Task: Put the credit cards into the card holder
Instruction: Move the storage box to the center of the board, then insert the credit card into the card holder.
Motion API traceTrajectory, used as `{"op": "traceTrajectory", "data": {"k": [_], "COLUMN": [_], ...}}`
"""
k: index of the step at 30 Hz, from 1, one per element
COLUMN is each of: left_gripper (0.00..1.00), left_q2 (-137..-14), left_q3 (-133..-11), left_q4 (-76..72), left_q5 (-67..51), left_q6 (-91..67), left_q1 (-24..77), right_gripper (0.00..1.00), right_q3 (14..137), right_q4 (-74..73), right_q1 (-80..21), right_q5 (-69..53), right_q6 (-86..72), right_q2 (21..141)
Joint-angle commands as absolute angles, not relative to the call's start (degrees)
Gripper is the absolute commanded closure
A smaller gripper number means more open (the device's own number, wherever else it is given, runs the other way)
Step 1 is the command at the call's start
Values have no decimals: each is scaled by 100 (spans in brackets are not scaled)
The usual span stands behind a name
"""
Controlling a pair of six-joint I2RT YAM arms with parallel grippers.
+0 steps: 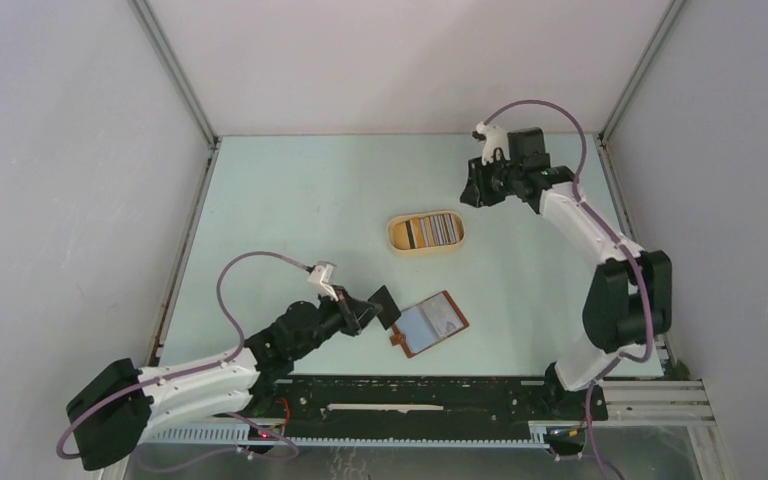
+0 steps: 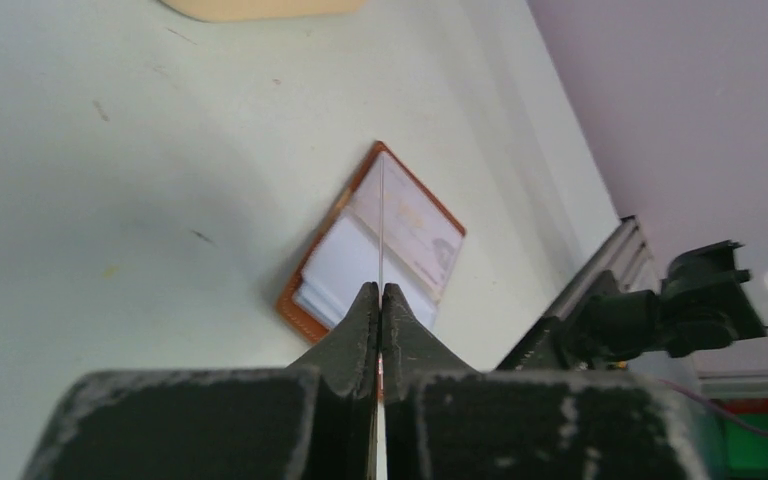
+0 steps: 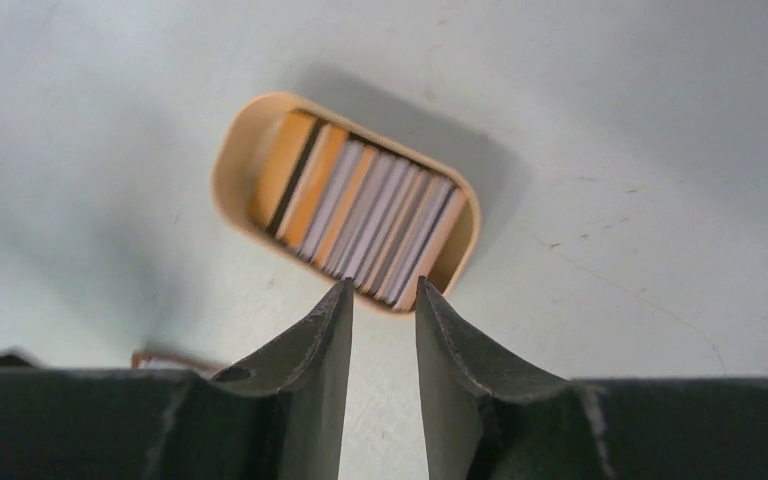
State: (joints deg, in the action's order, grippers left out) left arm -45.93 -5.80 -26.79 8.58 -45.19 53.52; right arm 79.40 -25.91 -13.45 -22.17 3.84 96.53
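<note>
The left gripper [image 2: 381,292] is shut tight on 1 dark card [image 1: 386,302]. The left wrist camera sees this card edge-on, as a thin pale line coming up from between the 2 black fingers [image 2: 352,335]. The fingers look smooth and plain. The card is held up on its edge, just beside the left side of the card holder [image 1: 432,323]. I cannot tell if the card touches it.

The card holder lies open and flat on the table [image 1: 290,200], near the front edge and between the 2 arms. It has a red-brown leather rim, pale pockets inside and a little strap tab at its near left corner.

The right gripper [image 3: 382,287] has its fingers a little way apart, with nothing between them. It hangs high over the far right part of the table and looks down at the tan tray [image 3: 230,150]. The tray is smooth, with round ends. The credit cards [image 3: 360,215] stand in it on their edges, packed in 1 row of orange, white, grey and dark stripes.

The table is pale green and smooth, with a few small marks. The tray and the card holder are well apart, with bare table between them. Grey walls [image 1: 70,150] stand on 3 sides. A black metal rail [image 1: 410,392] runs along the front, near the card holder.
</note>
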Motion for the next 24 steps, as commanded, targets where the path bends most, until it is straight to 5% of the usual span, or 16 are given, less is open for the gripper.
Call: {"op": "traceTrajectory", "data": {"k": [1,3,7,9,13,20,24], "left_gripper": [100,100,100,100,100,100,100], "left_q2": [-4904,-5131,-5769,-6214,-7098,-8764,-9814], "left_q3": [-841,-837,-844,-846,-899,-985,-1117], "left_q4": [-3475,-3783,-4689,-5156,-5971,-7431,-8122], "left_q5": [410,262,-167,-385,-690,-706,-681], "left_q6": [-5079,-5315,-5755,-5975,-6409,-7046,-7448], "left_q1": [5355,5357,5357,5353,5358,5403,5468], "right_gripper": [61,57,8,2,7,10,22], "right_q3": [7290,6676,5613,5656,5986,5689,5688], "right_q4": [-2664,-2154,-1588,-2316,-3489,-3669,-3687], "right_q1": [-1335,-1337,-1308,-1284,-1310,-1690,-1958], "right_q5": [-3651,-3940,-4881,-5557,-5723,-4326,-3780], "right_q6": [1651,1810,2551,3129,3970,4772,4766], "right_q2": [8590,7905,7324,7581,8041,8221,8508]}}
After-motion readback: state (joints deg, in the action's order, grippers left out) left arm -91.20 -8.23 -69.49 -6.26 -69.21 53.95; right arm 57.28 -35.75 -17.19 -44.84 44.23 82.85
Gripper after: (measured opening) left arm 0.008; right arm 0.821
